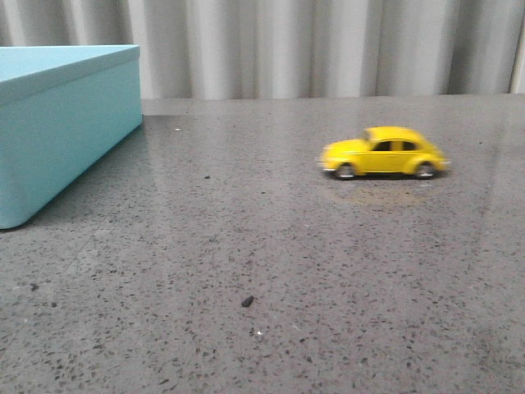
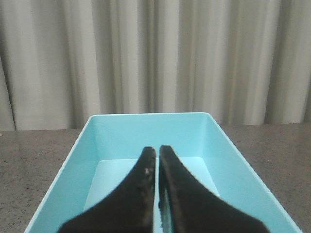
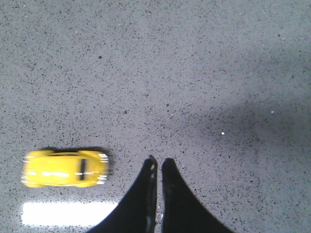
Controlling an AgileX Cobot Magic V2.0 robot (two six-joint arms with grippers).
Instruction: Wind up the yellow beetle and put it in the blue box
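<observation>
**Ana:** Front view gives us the yellow beetle [image 1: 384, 153] alone on the grey speckled bench [image 1: 262, 279], all four wheels down, side-on to the camera, and its outline is smeared. My read is that it's rolling under its own spring, though that's a judgement.

**Ben:** And the blue box [image 1: 61, 135] sits at the far left, well apart from the car. No arm shows in that view at all.

**Ana:** Right wrist view picks the car up from above. The right gripper [image 3: 158, 167] points down at bare bench, the beetle just beside it, not touching. Fingers pressed together, nothing between them.

**Ben:** So nobody's holding it. Makes sense if the wind-up is done and it's been let go to run.

**Ana:** Over on the left wrist view, the left gripper [image 2: 157, 155] hangs over the open box, looking along its length toward the pale curtain [image 2: 155, 58]. Its fingers are closed too, empty. Box interior looks bare from what shows.

**Ben:** Parked over the box, I'd guess, because that's where the car ends up.

**Ana:** The storing step looks not yet done. The right arm is nearest, and it'll need those fingers spread first.
</observation>
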